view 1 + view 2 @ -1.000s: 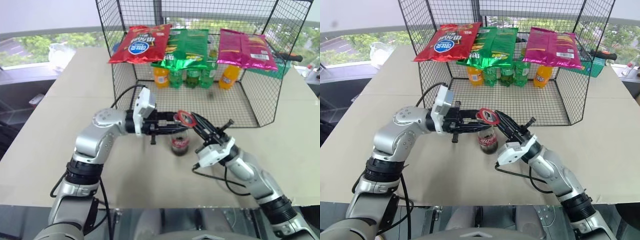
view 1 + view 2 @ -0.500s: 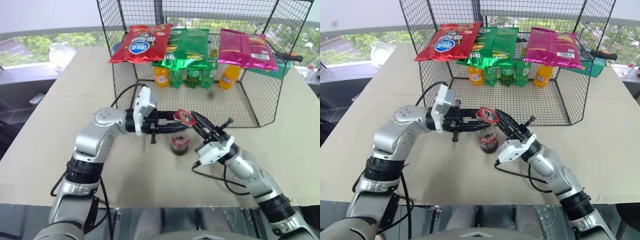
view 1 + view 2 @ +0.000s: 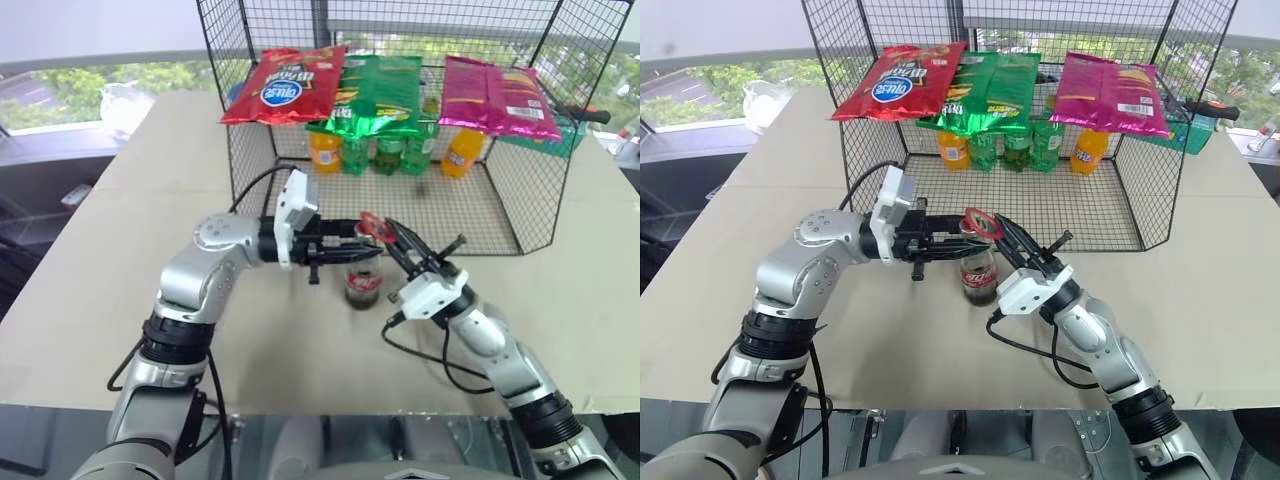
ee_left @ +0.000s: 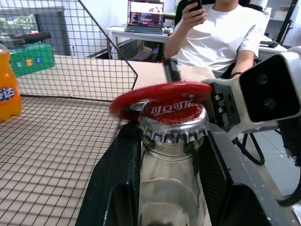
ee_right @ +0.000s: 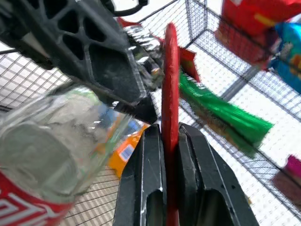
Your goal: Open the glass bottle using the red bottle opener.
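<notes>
Opener ring seated on the cola bottle's cap, bottle clamped at the neck

On the beige table [image 3: 120,280], in front of the black wire cage [image 3: 500,200] with its chip bags and soda bottles, the glass bottle [image 3: 362,285] stands upright. The left gripper [image 3: 352,250] reaches in level from the left, its fingers [image 4: 117,188] partly open and closed around the clear neck just under the crown cap [image 4: 173,123]. The right gripper [image 3: 392,240] rises from the right, fingers [image 5: 146,188] pressed tight on the slim handle of the red bottle opener [image 3: 980,224]. The opener's ring head lies over the cap's top, touching it.
</notes>
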Available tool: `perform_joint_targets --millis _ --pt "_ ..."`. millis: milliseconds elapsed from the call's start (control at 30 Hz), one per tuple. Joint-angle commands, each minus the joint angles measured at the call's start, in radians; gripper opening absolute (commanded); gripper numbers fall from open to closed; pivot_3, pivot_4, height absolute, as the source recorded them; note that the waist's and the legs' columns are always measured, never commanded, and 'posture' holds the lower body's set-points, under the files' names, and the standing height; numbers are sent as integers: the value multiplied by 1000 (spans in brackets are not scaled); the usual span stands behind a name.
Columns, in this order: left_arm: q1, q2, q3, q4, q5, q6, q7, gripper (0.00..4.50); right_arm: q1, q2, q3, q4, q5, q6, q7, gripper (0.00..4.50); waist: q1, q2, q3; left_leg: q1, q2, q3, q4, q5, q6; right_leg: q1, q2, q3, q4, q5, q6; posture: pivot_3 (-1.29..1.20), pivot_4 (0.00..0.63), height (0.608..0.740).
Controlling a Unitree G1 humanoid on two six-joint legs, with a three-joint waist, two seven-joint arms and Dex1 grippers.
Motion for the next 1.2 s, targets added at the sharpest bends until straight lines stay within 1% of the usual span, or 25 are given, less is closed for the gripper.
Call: perform_joint_targets --millis 33,233,400,567,700,800,900,967,1000,1100,1200 --pt "-6 -10 -48 -6 0 18 3 1163 2 -23 42 -71 -66 -38 46 0 1 0 0 0 0 0 0 0 0 0 0 0 0 0 0 0 150 740" --pt "-5 -9 -48 -9 2 23 8 1163 -9 -63 57 -74 -195 -69 23 0 1 0 0 -1 0 0 0 0 0 -1 0 0 -1 0 0 0 150 740" --pt "-3 -7 -50 -10 5 28 13 1163 13 -69 83 -66 -209 -96 5 0 1 0 0 0 0 0 0 0 0 0 0 0 0 0 0 0 150 740" --pt "2 3 -59 -11 14 30 10 1163 -23 -89 137 34 -320 -85 20 0 -1 0 0 1 0 1 0 0 0 0 0 1 0 0 0 0 150 740" --pt "1 15 -68 5 33 23 2 1163 -38 -147 127 31 -308 -95 76 0 -2 0 -1 4 0 0 0 0 0 3 0 0 0 0 0 0 150 740" --pt "3 14 -75 19 44 12 -1 1163 -36 -191 110 9 -254 -101 105 0 -1 -1 -4 5 0 0 0 0 0 4 0 0 0 0 0 0 150 740" --pt "1 1 -83 32 52 -3 4 1163 -23 -148 143 21 -136 -109 116 0 -1 -1 -4 8 0 0 0 0 0 7 0 0 0 -2 -3 0 150 740" --pt "0 -7 -84 36 54 -10 7 1163 -22 -114 184 65 -128 -139 113 0 -1 -1 -4 13 0 0 -2 0 0 13 0 0 -2 -2 -4 0 150 740" --pt "0 -9 -85 36 54 -10 9 1163 -21 -100 194 94 -139 -149 102 0 -1 -1 -4 15 0 1 -3 0 0 14 0 1 -3 -2 -4 0 150 740" --pt "4 -4 -83 29 53 -7 8 1163 -33 -64 206 218 -262 -188 1 0 -4 -2 -5 19 0 2 -3 0 0 17 0 2 -3 -3 -4 0 150 740" --pt "9 6 -78 19 50 -1 8 1163 -36 -45 208 265 -333 -208 -64 0 -6 -2 -8 21 1 2 -4 0 0 17 0 2 -3 -3 -4 0 150 740"
